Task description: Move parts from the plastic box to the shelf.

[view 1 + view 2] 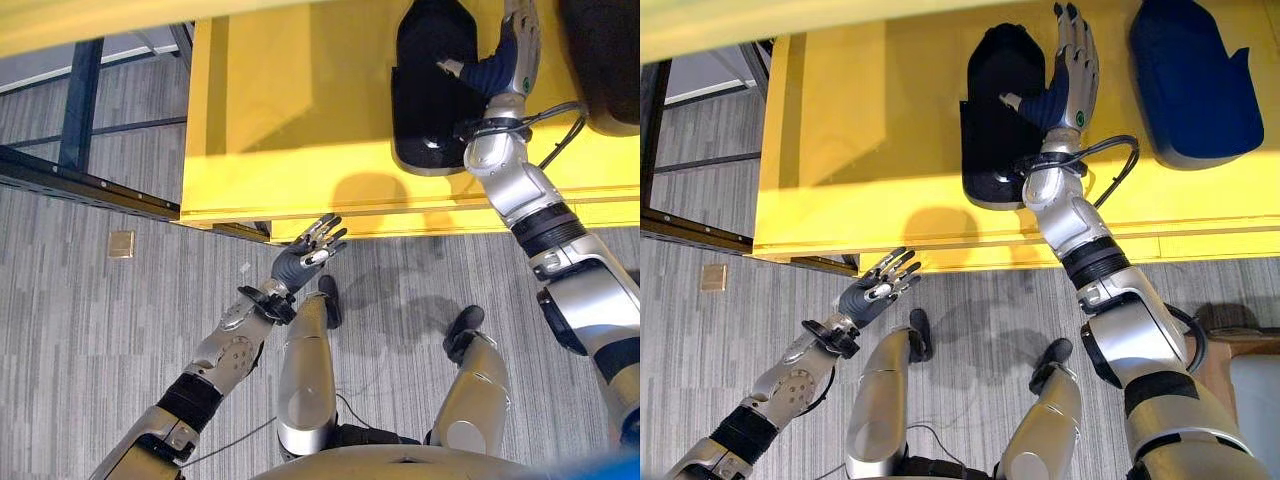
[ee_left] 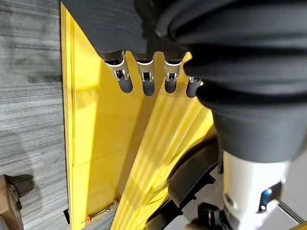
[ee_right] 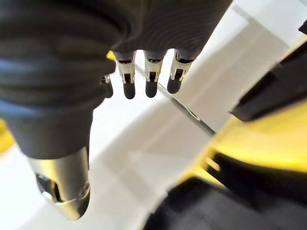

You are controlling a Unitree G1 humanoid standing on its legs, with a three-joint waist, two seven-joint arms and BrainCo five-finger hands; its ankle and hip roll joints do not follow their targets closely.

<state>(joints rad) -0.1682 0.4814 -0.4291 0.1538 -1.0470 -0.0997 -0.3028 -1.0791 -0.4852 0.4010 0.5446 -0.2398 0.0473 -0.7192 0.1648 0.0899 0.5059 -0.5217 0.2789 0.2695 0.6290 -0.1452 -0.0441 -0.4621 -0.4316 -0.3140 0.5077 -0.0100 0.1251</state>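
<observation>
Black part [image 1: 1000, 110] lies on yellow shelf [image 1: 870, 130] near its front edge | right hand [image 1: 1070, 75] beside it, fingers straight, holding nothing | left hand [image 1: 875, 290] open below the edge | placing looks done; next: withdraw, fetch another.

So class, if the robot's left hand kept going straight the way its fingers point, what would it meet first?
Probably the front edge of the yellow shelf: the open left hand points at it from just below, though depth is unclear.

no readable text, labels, numbers or signs on any surface
</observation>
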